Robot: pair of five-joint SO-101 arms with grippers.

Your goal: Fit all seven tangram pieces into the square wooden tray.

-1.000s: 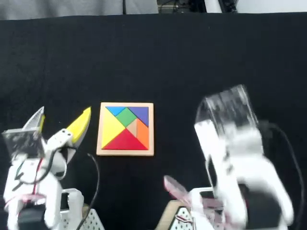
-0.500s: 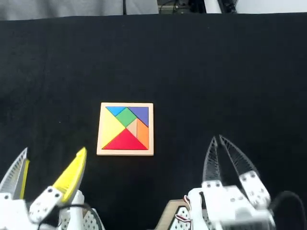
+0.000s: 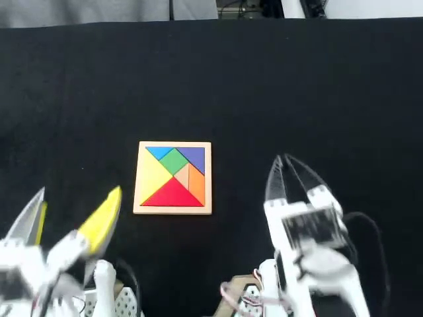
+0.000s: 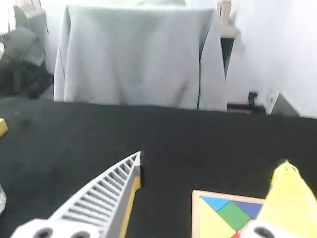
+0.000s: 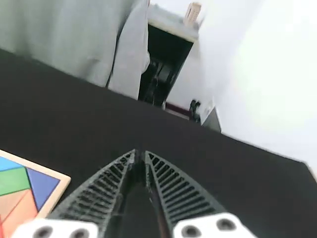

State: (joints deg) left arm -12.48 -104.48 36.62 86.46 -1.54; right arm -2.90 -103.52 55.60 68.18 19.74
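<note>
The square wooden tray [image 3: 136, 177] lies mid-table with the coloured tangram pieces [image 3: 175, 176] filling it: blue, green, purple, yellow, orange, tan and red. My left gripper [image 3: 76, 201] hovers near the table's front left, open, with one grey and one yellow finger and nothing between them. In the left wrist view the left gripper [image 4: 210, 166] frames black cloth, and the tray [image 4: 195, 212] shows beside the yellow finger [image 4: 285, 198]. My right gripper [image 3: 284, 164] sits front right of the tray, shut and empty. The right wrist view shows the right gripper [image 5: 138, 156] pressed together and the tray corner [image 5: 59, 182].
Black cloth [image 3: 264, 86] covers the table. A grey draped table [image 4: 133, 54] and a white wall stand behind it. A small yellow object [image 4: 2, 127] lies on the cloth at the edge of the left wrist view.
The right arm ended up at nearly the same height and place as before, turned a little, with its gripper still shut. The left arm rose and moved back toward the front edge, then edged forward again, staying open.
</note>
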